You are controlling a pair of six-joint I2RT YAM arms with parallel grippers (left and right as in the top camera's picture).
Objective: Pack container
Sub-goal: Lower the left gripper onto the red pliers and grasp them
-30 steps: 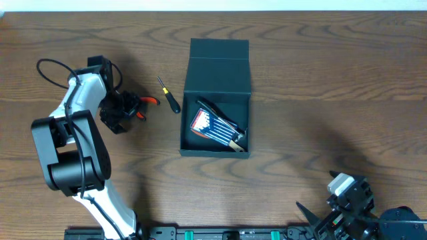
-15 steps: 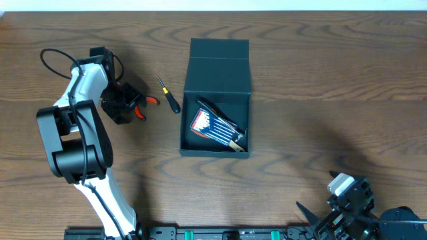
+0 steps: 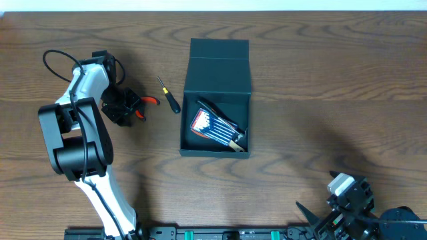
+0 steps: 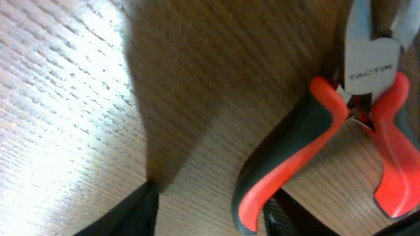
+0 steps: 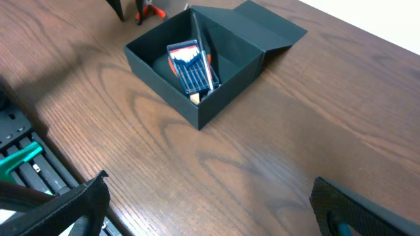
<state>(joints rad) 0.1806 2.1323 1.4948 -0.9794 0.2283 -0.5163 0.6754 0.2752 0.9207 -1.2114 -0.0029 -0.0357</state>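
Observation:
The container is a dark teal-black square box at the table's middle, its flap lid open toward the back. It holds a red and blue pack of small screwdrivers and a dark tool. It also shows in the right wrist view. Red and black pliers lie left of it. My left gripper is open, low at the pliers' handles. In the left wrist view one pliers handle lies between the fingers, close to the right finger. My right gripper is open and empty, at the front right.
A small screwdriver with a black handle lies between the pliers and the container. The table's front edge and a rail with green parts show beside the right gripper.
My left arm has shifted slightly down and to the right, bringing the gripper closer onto the pliers' handles. The right arm and the container have not moved.

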